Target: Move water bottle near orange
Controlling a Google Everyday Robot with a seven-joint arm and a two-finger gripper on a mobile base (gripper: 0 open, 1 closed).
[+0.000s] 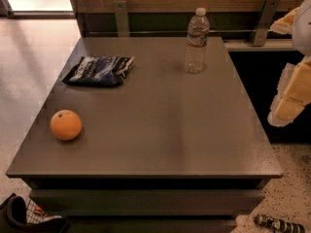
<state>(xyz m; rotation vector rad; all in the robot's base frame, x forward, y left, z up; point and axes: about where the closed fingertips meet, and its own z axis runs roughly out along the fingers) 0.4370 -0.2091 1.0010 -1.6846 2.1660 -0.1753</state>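
The small clear ribbed plastic water bottle with a white cap [197,41] stood upright in the upper middle of the frame, close to the far edge of the flat grey worktop [165,135]. The round orange fruit [65,124] sat at the left of the frame near the worktop's left edge, well apart from the bottle, with most of the bare surface between them. A flat dark blue-and-white snack bag [98,71] lay in the upper left, between the two but nearer the orange's side.

The robot's pale yellow-and-white gripper [290,101] hung at the right edge of the frame, off the worktop's side and clear of the bottle, touching nothing. It was wide open, and it plainly held nothing.

By this showing the task had barely begun: the bottle was ungrasped and unmoved. Reaching, grasping, carrying diagonally across and setting down beside the orange all remained.
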